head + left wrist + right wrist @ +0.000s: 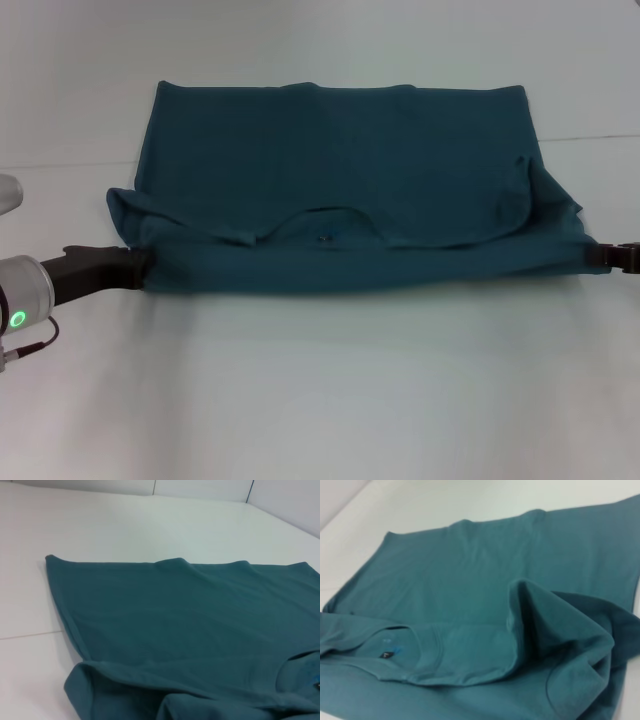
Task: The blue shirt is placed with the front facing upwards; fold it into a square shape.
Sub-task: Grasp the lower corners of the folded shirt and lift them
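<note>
The blue shirt [340, 170] lies across the white table, folded over on itself, with plain teal cloth showing and the lettering hidden. Its round collar [325, 222] with the small dark label [385, 655] lies near the front edge. My left gripper [145, 262] is at the shirt's front left corner and my right gripper [592, 256] at its front right corner. Both are shut on the cloth, and the front edge runs taut between them. The sleeve by the right gripper is bunched [570, 645]. The left wrist view shows the shirt's far part lying flat.
The white table [320, 400] stretches bare in front of the shirt and behind it. A faint seam line [60, 165] crosses the table surface at the level of the shirt's middle.
</note>
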